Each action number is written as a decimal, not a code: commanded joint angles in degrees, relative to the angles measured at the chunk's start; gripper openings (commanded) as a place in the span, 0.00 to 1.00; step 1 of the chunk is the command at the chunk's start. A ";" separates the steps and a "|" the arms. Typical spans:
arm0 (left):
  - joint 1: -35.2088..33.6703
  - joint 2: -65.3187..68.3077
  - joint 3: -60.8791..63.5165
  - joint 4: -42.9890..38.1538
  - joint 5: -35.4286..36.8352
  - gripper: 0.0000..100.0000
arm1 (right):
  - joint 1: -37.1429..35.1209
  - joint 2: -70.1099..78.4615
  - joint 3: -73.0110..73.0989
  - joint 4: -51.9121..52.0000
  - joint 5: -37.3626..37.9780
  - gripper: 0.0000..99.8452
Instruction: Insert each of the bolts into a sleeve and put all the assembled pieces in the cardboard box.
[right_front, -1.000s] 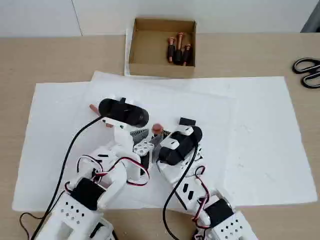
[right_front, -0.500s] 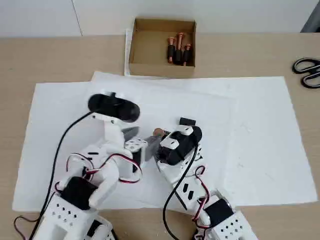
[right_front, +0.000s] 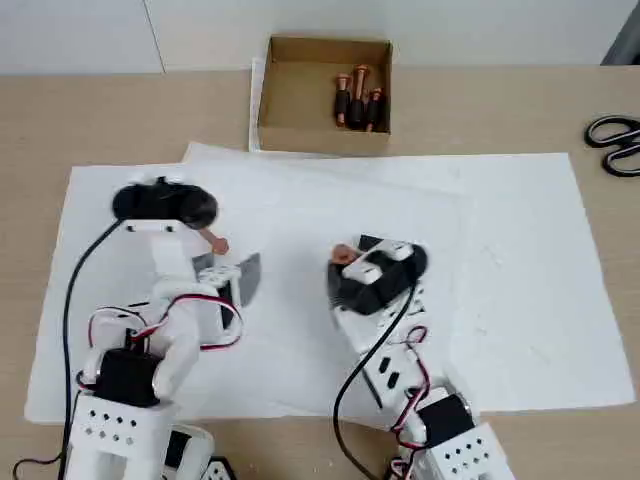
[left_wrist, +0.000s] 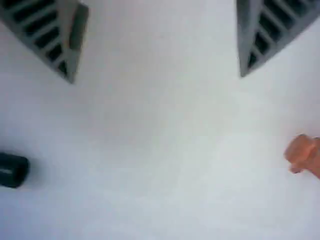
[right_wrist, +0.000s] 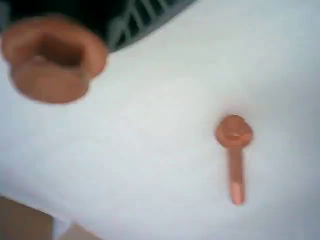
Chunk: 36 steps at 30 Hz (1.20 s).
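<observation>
three assembled pieces, copper-coloured bolts in black sleeves, lie side by side by the right wall of the open cardboard box at the far side of the tan table. left gripper hangs over the white paper, jaws wide apart, nothing between the grey ribbed fingers. below it a black cylindrical sleeve lies on the paper off to one side. the flanged head of a loose bolt shows off to the other side. in the high view that bolt lies just beside the left arm's wrist. right gripper is near the middle of the sheet, clamped on a held bolt: round flange, darker recess in the middle, matte orange, head up toward the wrist camera. dark material surrounds its shank, can't tell if that's a sleeve or just a finger. right wrist view also has the loose bolt flat on the paper, smooth shank, well apart from the held one. black-handled scissors sit on bare table at the right edge.
</observation>
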 joint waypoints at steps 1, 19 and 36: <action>-5.27 -0.53 -2.15 -3.16 2.11 0.20 | 5.93 -0.57 -4.84 7.78 -0.70 0.00; -26.02 -0.53 9.54 -10.11 -11.43 0.20 | 16.13 49.10 -64.00 24.75 -0.62 0.00; -26.02 -0.53 12.88 -10.11 -11.60 0.20 | 12.88 116.97 -125.19 -2.07 -0.70 0.00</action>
